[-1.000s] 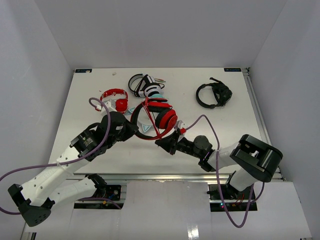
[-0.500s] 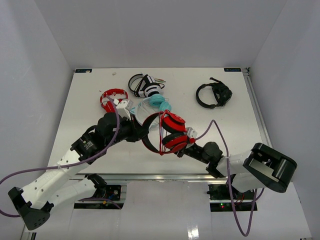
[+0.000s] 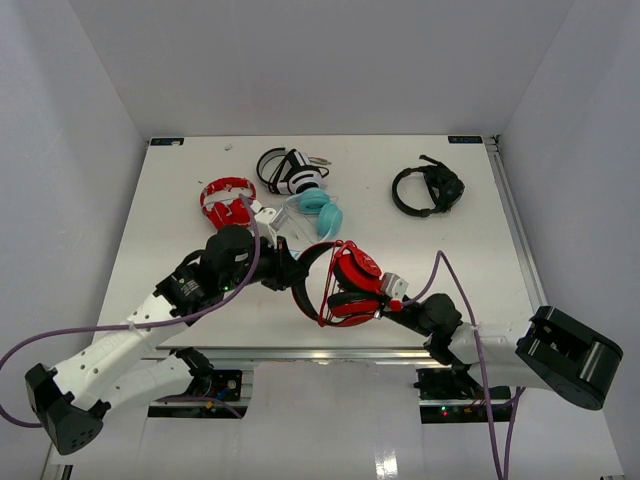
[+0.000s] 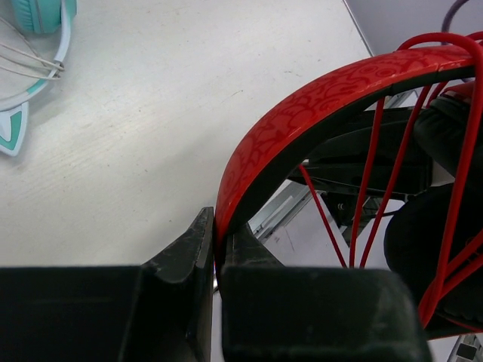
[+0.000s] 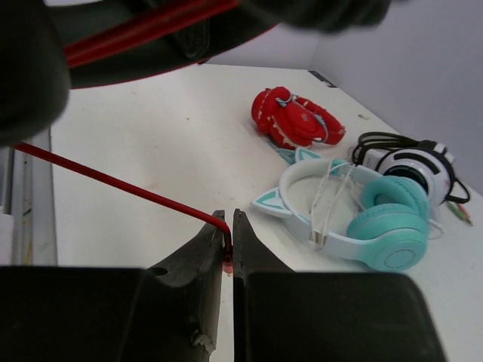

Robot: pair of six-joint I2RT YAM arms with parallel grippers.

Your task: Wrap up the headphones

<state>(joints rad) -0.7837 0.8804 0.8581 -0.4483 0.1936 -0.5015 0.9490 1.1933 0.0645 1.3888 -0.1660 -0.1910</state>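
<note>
Top external: headphones (image 3: 340, 285) were held between both arms at the front edge of the worktop (image 3: 470, 250). Their red swirl-patterned headband (image 4: 302, 113) was clamped in the left pincer (image 4: 216, 249). The thin red cable (image 5: 113, 185) was pinched in the right pincer (image 5: 226, 237), and several strands crossed the band and ear cups. Behind lay teal cat-ear headphones (image 5: 362, 219), a small red pair (image 5: 294, 121), a black-and-white pair (image 5: 407, 162) and, well apart to the right, a black headset (image 3: 428, 190).
</note>
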